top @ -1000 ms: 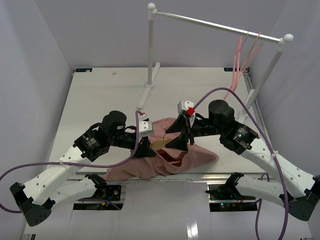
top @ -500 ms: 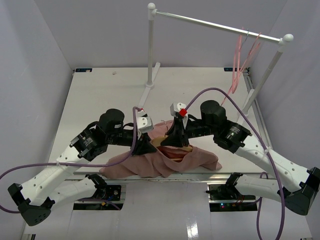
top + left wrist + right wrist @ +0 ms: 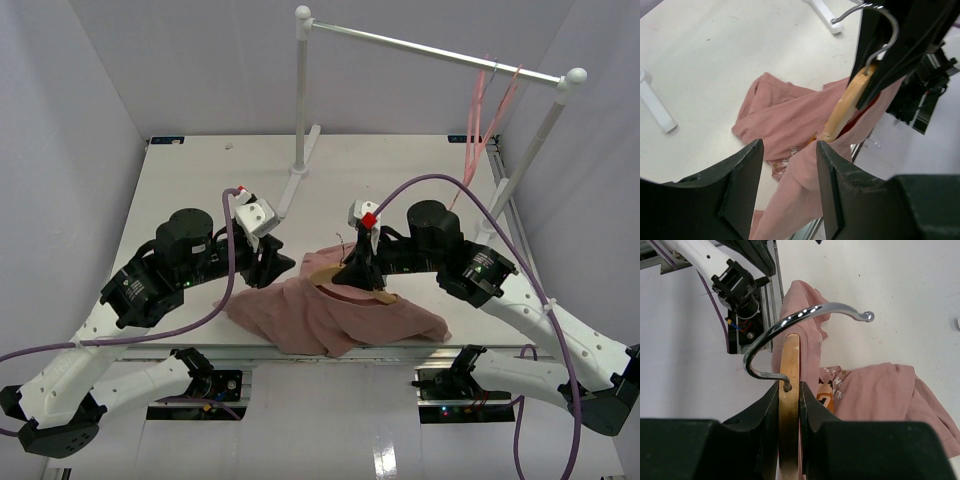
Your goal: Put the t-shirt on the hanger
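The dusty-pink t-shirt (image 3: 325, 318) lies bunched at the table's front edge, partly draped over the tan wooden hanger (image 3: 327, 272). My right gripper (image 3: 362, 274) is shut on the hanger's neck just below the metal hook (image 3: 790, 322), holding it upright; in the right wrist view the wood (image 3: 789, 360) sits clamped between the fingers. The shirt's orange-and-white print (image 3: 827, 397) shows beside them. My left gripper (image 3: 283, 264) hovers left of the hanger, open, with nothing in it. The left wrist view shows pink fabric (image 3: 785, 112) below its spread fingers (image 3: 747, 185).
A white clothes rail (image 3: 430, 50) spans the back on two uprights, its left foot (image 3: 290, 190) just behind the left gripper. Thin pink wire hangers (image 3: 480, 120) hang at the rail's right end. The table's front edge (image 3: 400, 350) runs right under the shirt.
The right gripper has shut on the hanger. The left gripper has opened, let go of the shirt and pulled back to the left. The shirt has settled lower over the hanger.
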You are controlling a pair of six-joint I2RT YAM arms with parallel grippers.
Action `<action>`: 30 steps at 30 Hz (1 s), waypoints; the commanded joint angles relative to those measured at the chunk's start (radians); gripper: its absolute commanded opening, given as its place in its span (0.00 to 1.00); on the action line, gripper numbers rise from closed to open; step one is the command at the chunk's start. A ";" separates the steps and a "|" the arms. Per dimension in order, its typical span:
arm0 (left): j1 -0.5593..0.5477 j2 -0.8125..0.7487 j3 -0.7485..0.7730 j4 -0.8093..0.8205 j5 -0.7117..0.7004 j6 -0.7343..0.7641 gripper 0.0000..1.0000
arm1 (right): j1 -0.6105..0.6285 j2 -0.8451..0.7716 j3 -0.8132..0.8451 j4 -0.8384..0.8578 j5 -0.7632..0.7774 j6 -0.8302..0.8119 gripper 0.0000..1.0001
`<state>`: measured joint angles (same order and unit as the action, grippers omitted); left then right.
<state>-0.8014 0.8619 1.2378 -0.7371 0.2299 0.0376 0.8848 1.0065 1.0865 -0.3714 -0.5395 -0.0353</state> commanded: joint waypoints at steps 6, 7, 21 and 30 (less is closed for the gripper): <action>0.002 -0.068 -0.026 -0.077 -0.162 0.001 0.57 | 0.002 -0.009 0.217 -0.054 0.108 0.023 0.08; 0.002 -0.075 -0.031 -0.079 -0.173 0.004 0.56 | 0.000 -0.008 0.237 -0.064 0.110 0.023 0.08; 0.002 -0.080 -0.074 -0.089 -0.236 0.019 0.00 | 0.002 -0.017 0.310 -0.118 0.164 0.028 0.08; 0.002 -0.108 -0.063 -0.072 -0.344 0.021 0.00 | 0.000 -0.043 0.275 -0.138 0.126 0.015 0.08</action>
<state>-0.8005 0.7714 1.1599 -0.8166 -0.0471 0.0624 0.8848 1.0096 1.3594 -0.5524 -0.3924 -0.0213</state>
